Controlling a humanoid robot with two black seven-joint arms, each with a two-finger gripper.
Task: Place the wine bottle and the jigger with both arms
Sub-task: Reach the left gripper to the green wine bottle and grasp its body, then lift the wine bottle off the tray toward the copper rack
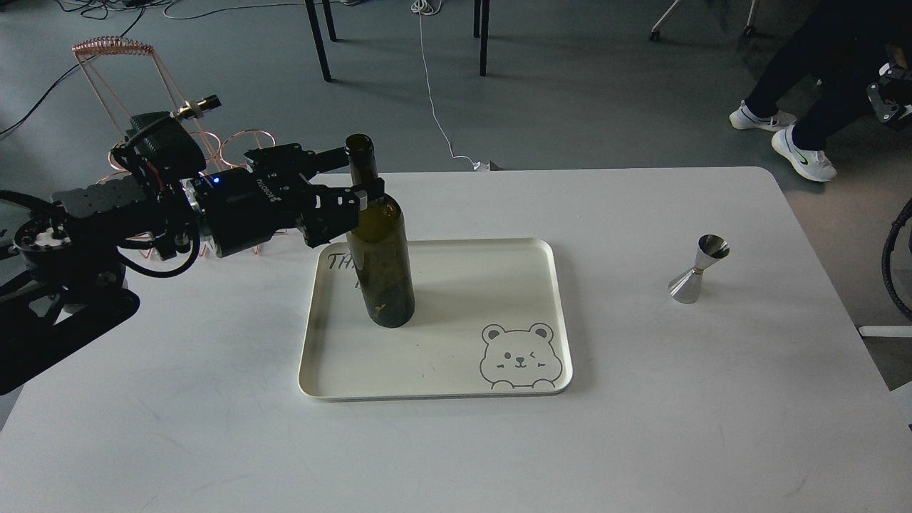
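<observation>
White desk (641,399), cream bear-print tray (499,356) at centre. Wine bottle (383,263) upright on the tray's left part, left gripper (356,182) at its neck, jaws either side (contact likely, grip unclear). Bottle step just starting. Jigger (698,269) standing well right, untouched; right gripper unseen. Next: lift bottle off the tray without tipping.

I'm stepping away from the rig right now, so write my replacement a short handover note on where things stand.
Left gripper: fingers either side of the wine bottle at its neck and shoulder; whether it is clamped is unclear.
Right gripper: not in view.
Wine bottle: upright on the cream tray, left half.
Jigger: upright on the white table, right of the tray, untouched.
Done: left gripper has reached the bottle.
Left: lift the bottle off the tray with the left arm; the jigger probably goes on the tray next, using the right arm.
</observation>
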